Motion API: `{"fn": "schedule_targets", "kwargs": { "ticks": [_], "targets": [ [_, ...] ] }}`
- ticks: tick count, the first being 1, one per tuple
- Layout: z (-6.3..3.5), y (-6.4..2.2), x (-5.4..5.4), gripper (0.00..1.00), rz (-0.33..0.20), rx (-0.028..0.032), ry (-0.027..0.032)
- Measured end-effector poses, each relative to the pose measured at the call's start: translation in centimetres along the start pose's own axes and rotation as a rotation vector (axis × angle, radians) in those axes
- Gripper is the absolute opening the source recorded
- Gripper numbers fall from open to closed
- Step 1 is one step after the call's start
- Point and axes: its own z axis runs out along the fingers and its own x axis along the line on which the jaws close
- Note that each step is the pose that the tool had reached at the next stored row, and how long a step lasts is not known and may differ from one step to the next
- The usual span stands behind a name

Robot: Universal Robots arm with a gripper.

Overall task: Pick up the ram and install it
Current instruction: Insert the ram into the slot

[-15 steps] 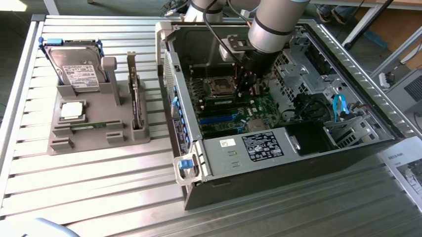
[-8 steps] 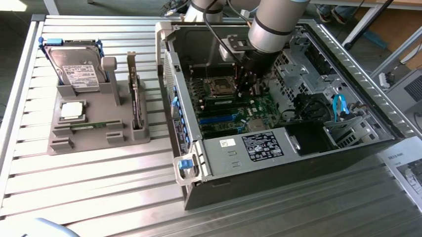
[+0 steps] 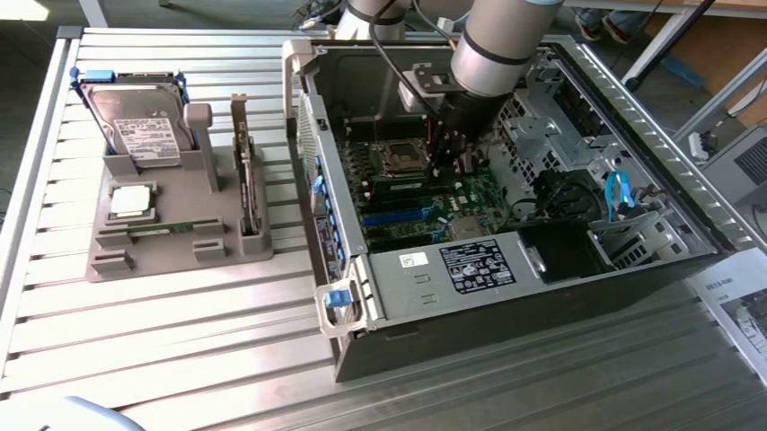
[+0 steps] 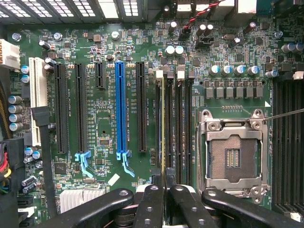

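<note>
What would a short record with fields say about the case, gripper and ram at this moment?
case: open, on a metal table
gripper: inside case, shut on ram
ram: edge-on, in line with the memory slots; seated or not, cannot tell
socket: empty
holder: on the exterior view's left of case, bearing a drive

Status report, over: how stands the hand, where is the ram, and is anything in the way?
Hand shut on slim green ram stick. Stick edge-on among black memory slots, beside empty silver processor socket. Nothing in the way.
</note>
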Motion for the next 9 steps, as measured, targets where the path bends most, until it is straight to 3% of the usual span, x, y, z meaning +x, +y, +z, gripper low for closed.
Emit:
{"fn": "schedule_targets", "kwargs": {
  "ticks": [9],
  "targets": [
    [0.05,-0.1,0.0,0.12,-0.001,-0.0001,-0.0001]
  ]
}}
